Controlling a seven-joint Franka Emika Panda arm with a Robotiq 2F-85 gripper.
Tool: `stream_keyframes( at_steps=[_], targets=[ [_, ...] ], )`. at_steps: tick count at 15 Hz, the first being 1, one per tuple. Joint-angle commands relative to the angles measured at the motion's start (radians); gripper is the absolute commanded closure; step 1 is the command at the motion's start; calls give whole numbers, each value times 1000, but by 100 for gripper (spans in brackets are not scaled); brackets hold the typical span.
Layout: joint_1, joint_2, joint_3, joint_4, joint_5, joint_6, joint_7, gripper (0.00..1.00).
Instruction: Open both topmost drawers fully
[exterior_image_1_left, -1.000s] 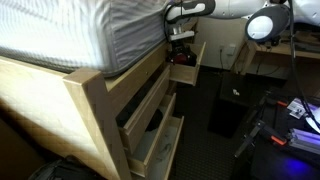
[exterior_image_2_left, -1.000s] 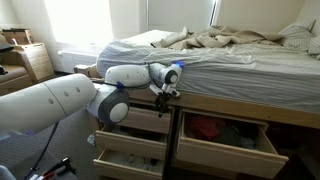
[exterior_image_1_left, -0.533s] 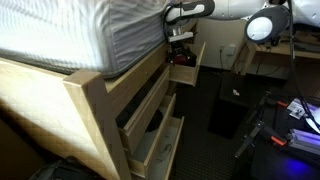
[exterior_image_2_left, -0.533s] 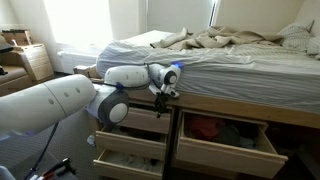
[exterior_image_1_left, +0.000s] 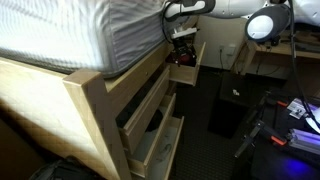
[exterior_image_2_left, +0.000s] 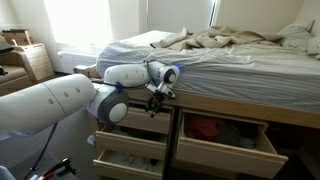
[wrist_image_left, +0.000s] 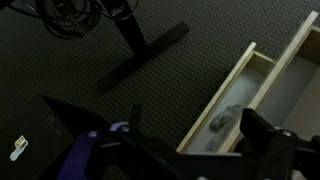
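1. Topmost drawers (exterior_image_2_left: 230, 150) of the pale-wood bed frame (exterior_image_1_left: 90, 100) both stand pulled out in an exterior view. The one holding something red (exterior_image_2_left: 205, 128) juts well out, while its neighbour (exterior_image_2_left: 138, 120) (the one directly below me) shows less of its inside.
2. My gripper (exterior_image_2_left: 157, 98) hangs at the frame's upper rail, just above that neighbour's front and near the post between the two columns. Whether I touch the wood, I cannot tell from here.
3. Seen along the frame in an exterior view, my gripper (exterior_image_1_left: 182, 42) sits just under the mattress (exterior_image_1_left: 70, 30) edge, over the open far drawer (exterior_image_1_left: 186, 68).
4. In the wrist view, my fingers (wrist_image_left: 265, 135) stand wide apart with nothing between them, above dark carpet (wrist_image_left: 60, 90). An open pale-wood lower drawer holding small blurred items lies to one side, and a black stand foot (wrist_image_left: 140, 55) lies further off.
5. Lower drawers (exterior_image_2_left: 128, 152) are pulled out as well, and rumpled bedding (exterior_image_2_left: 230, 45) covers the bed above.
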Motion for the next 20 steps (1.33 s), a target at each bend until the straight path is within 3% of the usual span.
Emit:
stream_keyframes(
  at_steps=[1, 2, 3, 6, 7, 13, 17, 20],
  targets=[
    [82, 18, -17, 2, -32, -122, 30, 0],
    [87, 11, -23, 2, -34, -117, 61, 0],
    [4, -7, -1, 2, 0, -87, 14, 0],
    [6, -8, -4, 2, -1, -98, 36, 0],
    [5, -13, -16, -14, 0, -41, 94, 0],
    [69, 38, -29, -26, -11, 246, 421, 0],
    [94, 43, -56, -32, -46, 273, 582, 0],
    [99, 50, -60, -32, -58, 266, 549, 0]
  ],
)
